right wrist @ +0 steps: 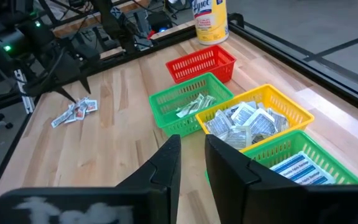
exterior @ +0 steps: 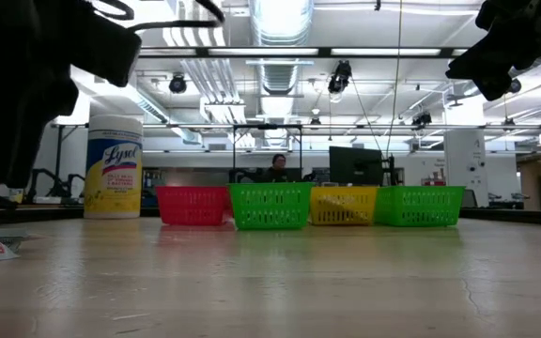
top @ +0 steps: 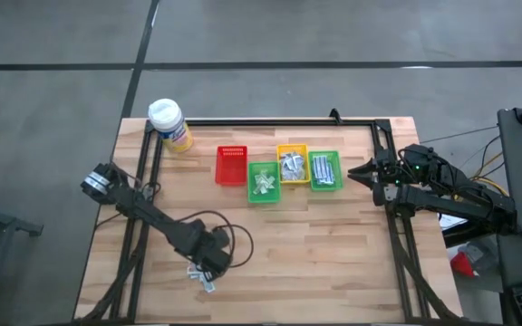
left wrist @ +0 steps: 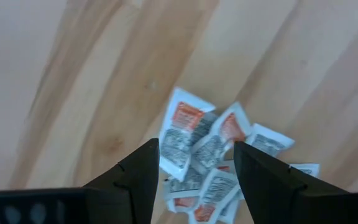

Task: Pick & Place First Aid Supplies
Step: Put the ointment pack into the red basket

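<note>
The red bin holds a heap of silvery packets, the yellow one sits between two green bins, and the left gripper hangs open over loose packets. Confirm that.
One thing is off: the red bin is empty, as the right wrist view shows. The silvery packets lie in the yellow bin, between the two green bins. The left gripper does hang open over loose packets.

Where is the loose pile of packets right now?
In the high view, the packets lie near the table's front edge, left of centre, directly under the left hand.
</note>
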`<act>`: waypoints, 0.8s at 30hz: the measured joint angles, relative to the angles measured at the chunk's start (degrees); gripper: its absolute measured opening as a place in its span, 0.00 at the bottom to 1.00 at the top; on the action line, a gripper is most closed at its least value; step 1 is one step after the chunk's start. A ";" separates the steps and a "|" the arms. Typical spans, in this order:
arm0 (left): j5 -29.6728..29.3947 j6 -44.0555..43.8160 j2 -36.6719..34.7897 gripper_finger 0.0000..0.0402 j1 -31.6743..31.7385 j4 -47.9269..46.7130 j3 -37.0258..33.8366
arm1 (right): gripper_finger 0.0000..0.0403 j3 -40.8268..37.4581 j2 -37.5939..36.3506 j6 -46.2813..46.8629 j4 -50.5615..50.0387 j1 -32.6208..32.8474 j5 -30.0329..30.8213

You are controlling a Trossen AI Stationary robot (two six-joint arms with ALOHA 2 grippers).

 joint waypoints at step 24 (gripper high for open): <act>-7.58 3.56 0.00 0.50 -2.37 3.57 -1.63 | 0.17 0.00 -0.01 0.00 0.01 -0.02 0.00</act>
